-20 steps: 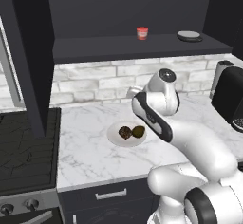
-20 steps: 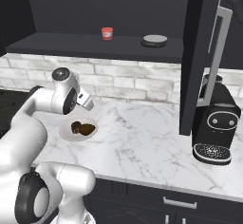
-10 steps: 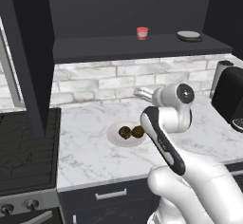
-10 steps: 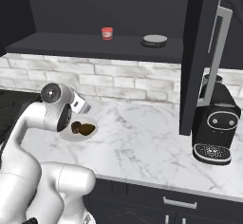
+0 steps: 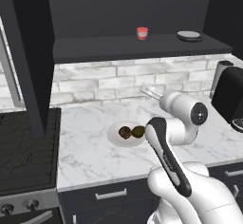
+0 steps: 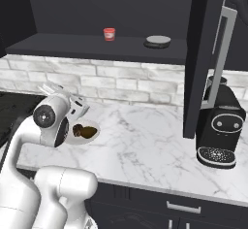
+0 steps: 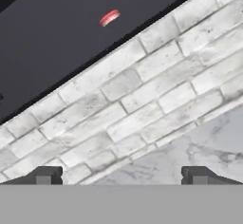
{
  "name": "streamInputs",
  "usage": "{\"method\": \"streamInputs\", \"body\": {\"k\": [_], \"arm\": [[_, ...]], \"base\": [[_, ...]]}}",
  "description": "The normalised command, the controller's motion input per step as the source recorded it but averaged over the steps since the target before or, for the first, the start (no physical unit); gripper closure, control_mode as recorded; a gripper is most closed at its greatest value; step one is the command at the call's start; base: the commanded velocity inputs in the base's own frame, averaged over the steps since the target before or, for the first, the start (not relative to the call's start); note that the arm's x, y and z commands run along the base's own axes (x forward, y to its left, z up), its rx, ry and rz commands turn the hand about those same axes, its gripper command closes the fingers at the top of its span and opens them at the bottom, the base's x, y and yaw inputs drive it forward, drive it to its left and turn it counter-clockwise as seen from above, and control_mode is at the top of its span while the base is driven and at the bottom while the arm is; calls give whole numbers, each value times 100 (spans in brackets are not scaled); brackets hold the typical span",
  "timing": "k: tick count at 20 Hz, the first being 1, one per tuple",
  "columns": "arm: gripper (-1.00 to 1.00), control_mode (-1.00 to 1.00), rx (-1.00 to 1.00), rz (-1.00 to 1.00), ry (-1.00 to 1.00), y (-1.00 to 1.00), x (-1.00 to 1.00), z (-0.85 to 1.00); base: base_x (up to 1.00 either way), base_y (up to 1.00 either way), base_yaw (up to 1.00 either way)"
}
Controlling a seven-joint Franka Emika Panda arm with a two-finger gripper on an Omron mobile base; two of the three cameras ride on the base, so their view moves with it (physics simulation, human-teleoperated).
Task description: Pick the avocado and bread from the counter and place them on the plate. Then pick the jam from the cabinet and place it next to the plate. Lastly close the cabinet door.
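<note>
The white plate (image 5: 116, 140) (image 6: 87, 141) lies on the marble counter (image 5: 90, 156) with the dark knobbly bread (image 5: 125, 132) and the olive avocado (image 5: 138, 131) side by side on it. My gripper (image 5: 148, 92) (image 6: 52, 88) (image 7: 121, 175) hovers behind and to the right of the plate. It points up at the brick wall, open, with nothing between its fingers. The red jam (image 5: 142, 33) (image 6: 109, 34) (image 7: 110, 17) stands on the shelf of the open cabinet (image 5: 142, 50), well above the gripper.
A grey flat disc (image 5: 189, 36) (image 6: 158, 41) rests on the shelf right of the jam. The open cabinet door (image 6: 201, 63) with its silver handle hangs over a black coffee machine (image 6: 220, 126). A stove (image 5: 23, 147) borders the counter on the left.
The hand has sunk and drawn back from the plate, swung right and turned up toward the wall and shelf. Bread and avocado stay on the plate.
</note>
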Motion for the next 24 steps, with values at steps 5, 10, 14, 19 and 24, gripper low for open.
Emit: {"method": "streamInputs", "body": {"k": [5,10,14,19,24], "arm": [[-100,-100,-2,-1,-11,2,-19,67],[-100,-100,-4,0,-2,1,-20,69],[-100,-100,-2,-1,3,0,-17,44],[-100,-100,0,0,1,0,1,0],[-100,-100,-8,0,0,5,0,13]], "base": [[0,0,0],[0,0,0],[0,0,0],[0,0,0],[0,0,0]]}}
